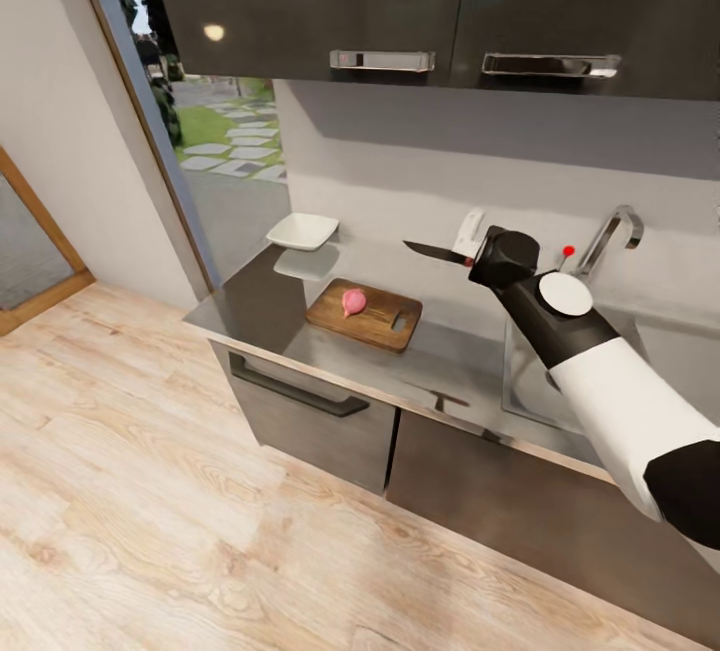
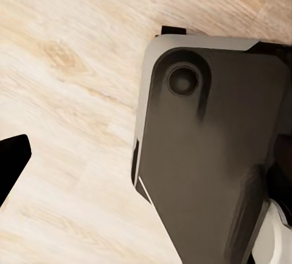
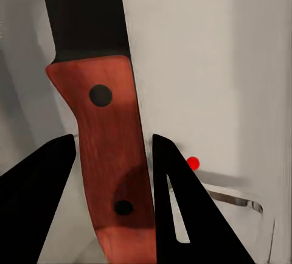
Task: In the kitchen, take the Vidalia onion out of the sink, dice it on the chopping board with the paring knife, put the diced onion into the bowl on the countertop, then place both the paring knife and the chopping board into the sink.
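The pinkish Vidalia onion (image 1: 354,302) lies whole on the dark-brown chopping board (image 1: 385,322), which rests on the grey countertop (image 1: 262,301). My right gripper (image 1: 478,260) hovers above the counter to the right of the board, shut on the paring knife (image 1: 438,253), whose dark blade points left toward the bowl. In the right wrist view the red handle (image 3: 109,154) sits pinched between the two black fingers (image 3: 36,197). The white bowl (image 1: 302,230) stands at the counter's far left corner. The sink (image 1: 530,381) is partly hidden behind my right arm. One dark fingertip (image 2: 12,157) of the left gripper hangs over the floor.
The curved chrome tap (image 1: 612,234) with its red knob (image 1: 568,251) rises at the back right. Dark upper cabinets (image 1: 430,1) hang above the counter. A window and wall close off the left end. Wood floor (image 1: 150,491) lies in front; the robot's base (image 2: 213,154) is below.
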`<state>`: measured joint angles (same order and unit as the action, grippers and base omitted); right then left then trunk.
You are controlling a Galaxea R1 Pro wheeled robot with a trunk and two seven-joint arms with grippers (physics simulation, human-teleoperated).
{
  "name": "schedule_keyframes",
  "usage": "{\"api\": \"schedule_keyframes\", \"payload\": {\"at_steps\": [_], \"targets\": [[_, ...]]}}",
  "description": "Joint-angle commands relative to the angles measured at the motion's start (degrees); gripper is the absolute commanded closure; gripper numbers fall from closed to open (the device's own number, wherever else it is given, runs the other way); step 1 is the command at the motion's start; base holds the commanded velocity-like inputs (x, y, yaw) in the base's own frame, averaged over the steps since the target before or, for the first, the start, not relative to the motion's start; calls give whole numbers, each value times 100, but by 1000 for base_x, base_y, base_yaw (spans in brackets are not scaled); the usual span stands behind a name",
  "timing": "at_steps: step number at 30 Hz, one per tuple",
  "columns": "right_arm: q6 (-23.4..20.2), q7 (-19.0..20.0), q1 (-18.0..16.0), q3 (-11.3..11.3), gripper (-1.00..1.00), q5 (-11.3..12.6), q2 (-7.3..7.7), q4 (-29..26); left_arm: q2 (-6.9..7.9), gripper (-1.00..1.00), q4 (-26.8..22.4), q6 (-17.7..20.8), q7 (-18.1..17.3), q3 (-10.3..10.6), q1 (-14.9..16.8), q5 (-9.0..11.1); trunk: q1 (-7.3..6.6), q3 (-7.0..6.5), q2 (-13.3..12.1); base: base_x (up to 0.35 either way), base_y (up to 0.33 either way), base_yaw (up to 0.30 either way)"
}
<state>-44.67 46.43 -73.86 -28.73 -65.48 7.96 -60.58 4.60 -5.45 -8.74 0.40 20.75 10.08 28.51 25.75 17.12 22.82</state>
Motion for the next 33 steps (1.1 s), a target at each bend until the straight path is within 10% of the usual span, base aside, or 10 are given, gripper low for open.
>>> {"api": "schedule_keyframes", "payload": {"at_steps": [1,15,20,33], "targets": [[-15,56,2,-36,100,-65,4,-7,2,-100,2,-22,4,50,3,49,3,1,10,0,0,0],[-571,-366,137,-114,100,-102,-152,27,6,-100,11,-40,4,59,3,49,3,-72,10,0,0,12],[-595,-1591,522,-326,100,-54,-221,78,70,-100,9,-40,4,197,3,49,3,-73,10,73,57,0],[-604,-1740,877,-343,100,-43,-422,98,68,-100,9,-40,9,634,3,53,3,-123,10,169,136,-114]]}}
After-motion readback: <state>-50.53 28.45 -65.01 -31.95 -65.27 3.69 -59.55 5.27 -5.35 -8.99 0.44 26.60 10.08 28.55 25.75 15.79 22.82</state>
